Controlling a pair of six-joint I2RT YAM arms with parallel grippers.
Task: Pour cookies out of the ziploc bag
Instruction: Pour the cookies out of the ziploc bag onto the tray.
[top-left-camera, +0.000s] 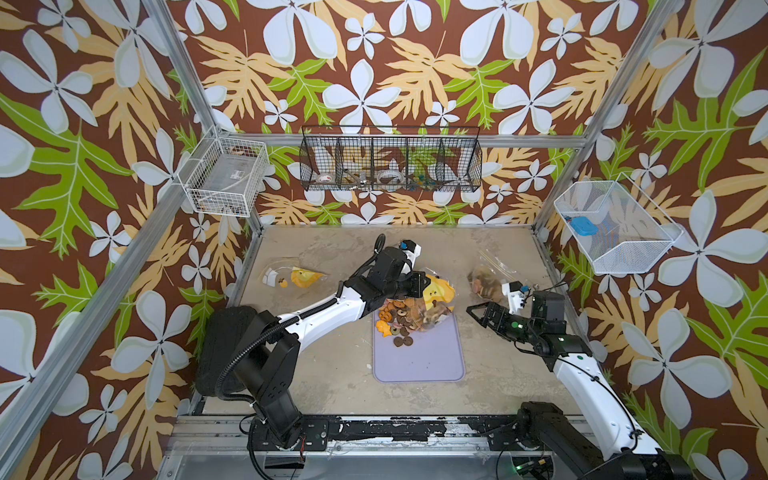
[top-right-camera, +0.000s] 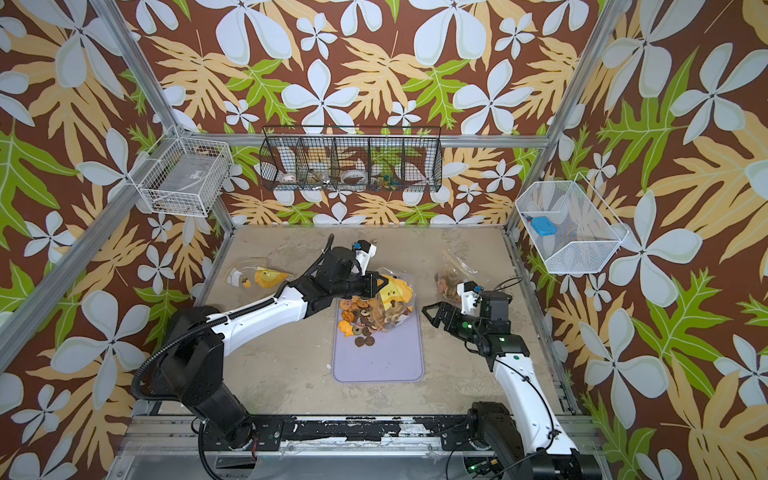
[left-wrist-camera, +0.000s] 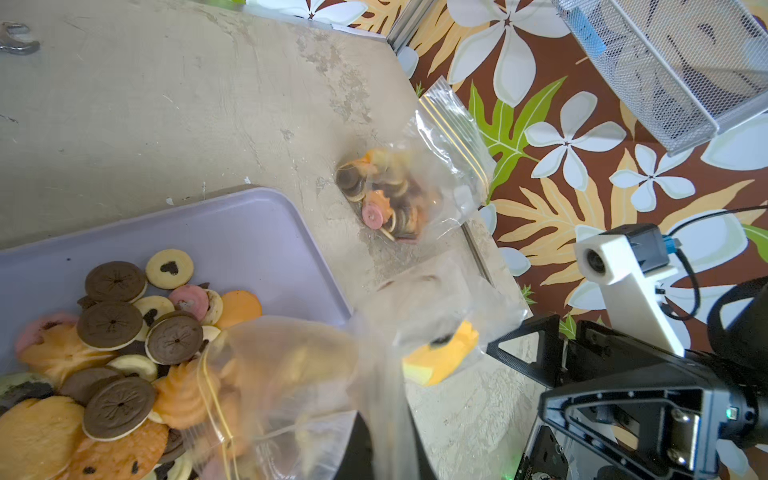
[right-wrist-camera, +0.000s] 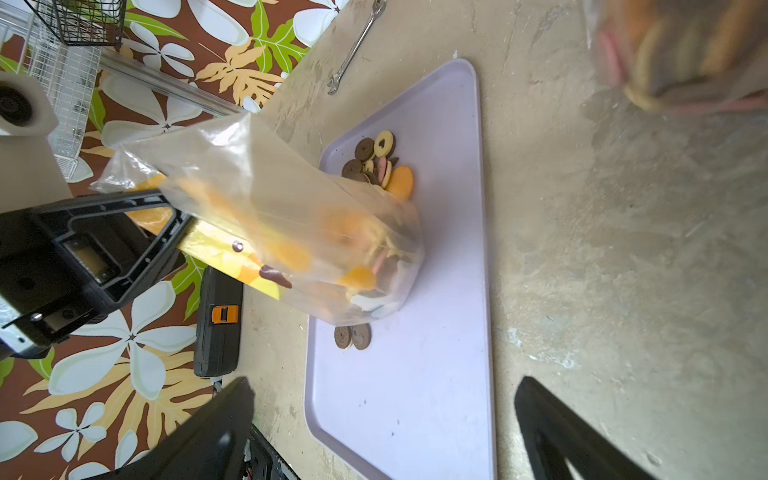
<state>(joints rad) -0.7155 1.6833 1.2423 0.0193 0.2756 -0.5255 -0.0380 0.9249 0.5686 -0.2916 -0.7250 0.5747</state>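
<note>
Three ziploc bags are in view. The first bag (top-left-camera: 293, 277) lies nearly flat on the table (top-left-camera: 316, 374) at the left. The left gripper (top-left-camera: 422, 281) is pressed together on the second bag (top-left-camera: 434, 305), which is tilted mouth down over the one purple tray (top-left-camera: 419, 365). The cookies (top-left-camera: 395, 318) lie heaped on the tray's far end, some inside the bag mouth. Two dark cookies (top-left-camera: 403, 341) lie just beside the heap. The third bag (top-left-camera: 484, 279), filled, lies at the right. The right gripper (top-left-camera: 478, 319) is spread wide and holds nothing.
</note>
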